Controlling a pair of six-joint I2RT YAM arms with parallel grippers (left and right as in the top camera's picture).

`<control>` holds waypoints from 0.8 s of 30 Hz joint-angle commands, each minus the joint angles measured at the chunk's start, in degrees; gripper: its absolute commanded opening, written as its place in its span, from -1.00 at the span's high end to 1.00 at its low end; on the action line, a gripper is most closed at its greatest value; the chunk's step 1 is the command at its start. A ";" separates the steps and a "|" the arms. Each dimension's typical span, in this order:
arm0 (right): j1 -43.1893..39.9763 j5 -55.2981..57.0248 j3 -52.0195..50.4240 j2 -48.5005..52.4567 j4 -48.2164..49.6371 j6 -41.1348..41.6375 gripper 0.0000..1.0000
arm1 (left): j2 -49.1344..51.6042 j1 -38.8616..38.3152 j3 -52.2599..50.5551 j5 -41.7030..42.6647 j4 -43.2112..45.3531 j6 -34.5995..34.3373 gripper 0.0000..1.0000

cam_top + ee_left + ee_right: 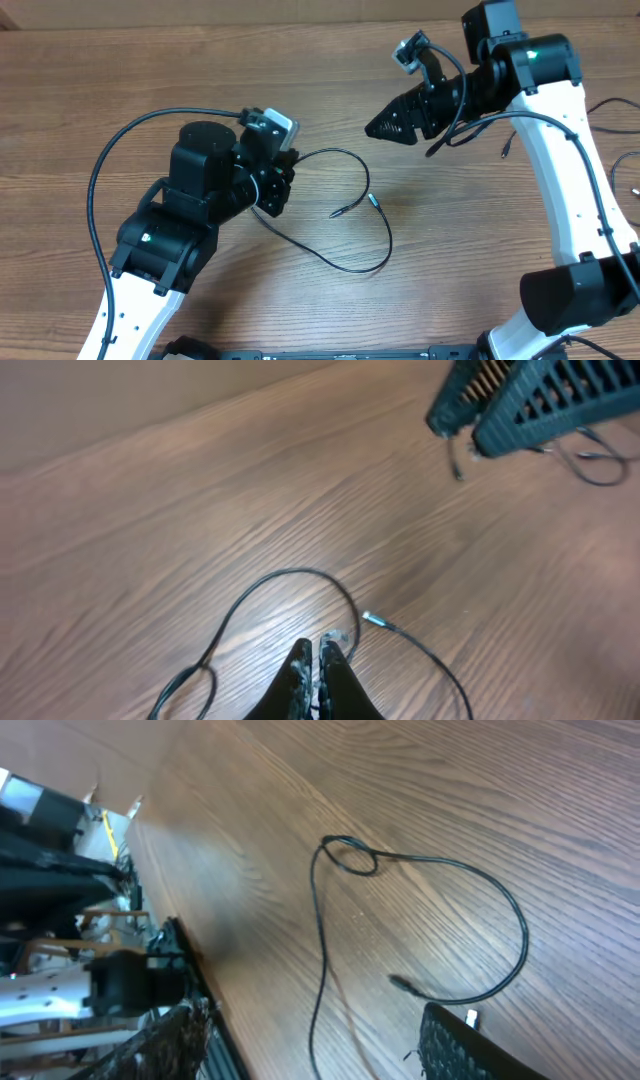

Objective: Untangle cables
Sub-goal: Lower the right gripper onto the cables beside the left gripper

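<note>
One looped cable (522,930) at centre is left, lying on the table below the left gripper's (317,648) pressed-together jaws. The right gripper (372,128), at one o'clock, is spread and empty.

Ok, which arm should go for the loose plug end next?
Right, probably: the right pincer is open and empty, while the left pincer is shut above the cable beside that plug end.

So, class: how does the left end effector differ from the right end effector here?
The left end effector is shut, holding nothing; the right end effector is open, with nothing visibly gripped. The left one hangs well above the cable; the right one hangs apart from it. Both are black and two-fingered.
</note>
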 commanded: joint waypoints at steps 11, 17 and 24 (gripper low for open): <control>7.45 1.38 -16.52 0.26 21.79 8.83 -0.50 | -1.79 2.01 -4.48 -5.97 -2.99 -3.37 0.91; 12.20 7.45 -19.89 2.03 31.21 12.26 -0.51 | -2.64 2.05 -5.95 -6.21 -3.45 -3.65 0.91; 16.55 16.52 -22.73 7.65 42.62 18.43 -0.50 | -7.91 4.79 -9.92 -6.14 -5.09 -4.09 0.91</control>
